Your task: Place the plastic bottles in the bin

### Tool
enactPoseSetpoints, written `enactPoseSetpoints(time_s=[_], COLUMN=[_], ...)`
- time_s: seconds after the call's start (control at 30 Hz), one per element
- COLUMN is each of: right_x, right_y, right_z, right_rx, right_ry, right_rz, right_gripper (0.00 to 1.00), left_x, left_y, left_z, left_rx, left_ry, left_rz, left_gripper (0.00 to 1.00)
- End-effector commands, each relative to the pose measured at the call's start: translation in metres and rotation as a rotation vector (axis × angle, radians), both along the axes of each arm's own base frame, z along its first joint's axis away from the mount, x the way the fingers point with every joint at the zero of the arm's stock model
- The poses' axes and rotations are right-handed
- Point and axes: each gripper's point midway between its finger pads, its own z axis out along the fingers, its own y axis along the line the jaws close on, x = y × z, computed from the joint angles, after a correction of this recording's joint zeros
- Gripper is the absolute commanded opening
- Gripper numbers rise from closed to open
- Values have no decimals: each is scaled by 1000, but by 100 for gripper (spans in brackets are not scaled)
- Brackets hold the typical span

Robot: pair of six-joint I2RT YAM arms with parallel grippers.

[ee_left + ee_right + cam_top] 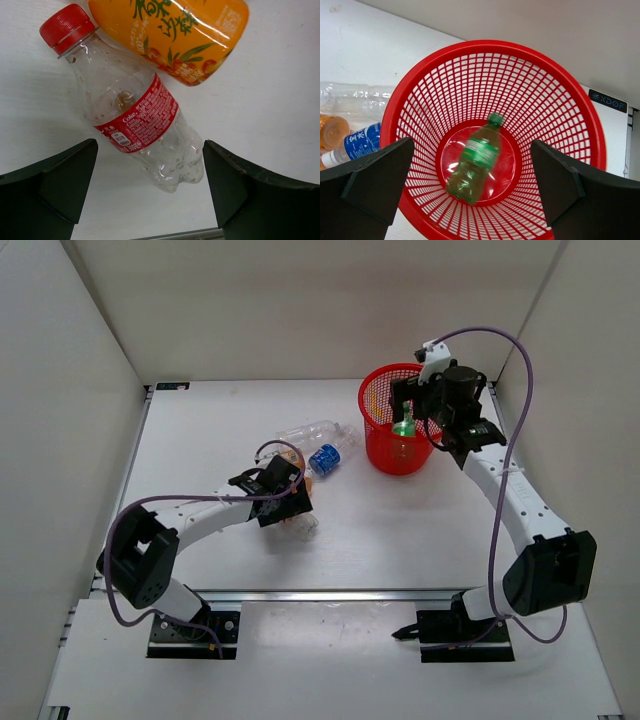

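1. Top external view
   - Table (400, 530): white, walled on the left, far and right sides. The widest open stretch lies in the middle, between the two arms.
   - Bin (378, 390): stands at the far right of the table, near the far wall. The right arm partly covers its right rim.
   - Green bottle (404, 426): inside the bin, cap uppermost.
   - Right jaws: above the bin.
   - Clear bottle (310, 432), blue-labelled bottle (325, 459) and orange bottle (293, 456): clustered left of the bin, on the table. The orange one is half hidden by the left wrist.
   - Left jaws: over the near side of this cluster. What lies beneath them is hard to make out.

2. Left wrist view
   - Red-labelled bottle (137, 120): lies on the table with its red cap at upper left and its base between the jaws.
   - Left jaws: spread wide, one on each side of the base, touching nothing.
   - The orange bottle lies against the red-labelled bottle's shoulder and is cut off by the top edge.

3. Right wrist view
   - Right jaws: spread wide and empty, above the bin's mouth.
   - The green bottle lies tilted over the bin's base and is blurred.
   - The bin's near rim is cut off below.
   - The blue-labelled, clear and orange bottles sit outside the bin on the left, and the left jaw hides part of them.
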Motion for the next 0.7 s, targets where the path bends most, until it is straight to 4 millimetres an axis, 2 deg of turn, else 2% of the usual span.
enactPoseSetpoints(time_s=[0.0, 0.07, 0.17, 0.27, 0.33, 0.37, 0.4, 0.47, 0.5, 0.6, 0.67], right_x=[-8, -14, -18, -33, -47, -58, -66, -85, -94, -118, -131], right_y=[-16, -21, -50, -74, -94, -107, -121, -152, -156, -186, -199], right_z=[51, 56, 50, 43, 31, 41, 38, 24, 25, -3, -31], right_rx=[64, 67, 43, 38, 41, 70, 66, 127, 157, 190, 194], right_ry=[-115, -129, -124, -92, -72, -98, -96, -68, -72, -15, 39], right_rz=[-56, -79, -226, -339, -420, -468, -509, -606, -607, -676, -716], right_gripper=[100, 99, 100, 100, 99, 99, 99, 99, 99, 99, 99], left_x=[9, 8, 3, 4, 2, 3, 4, 3, 4, 14, 20], left_y=[-2, -4, -4, 1, 1, 0, 0, 1, 1, -1, -5], left_z=[1, -3, -12, -15, -14, -12, -7, 7, 11, 46, 69], left_rx=[8, 3, -19, 3, 2, -3, -5, -8, -8, -9, -8], left_ry=[-10, -2, 35, 31, 30, 23, 11, -16, -24, -102, -144], left_rz=[17, 12, 10, 8, 3, -1, -4, -30, -32, -77, -103], left_gripper=[96, 93, 91, 89, 80, 74, 71, 58, 56, 46, 45])
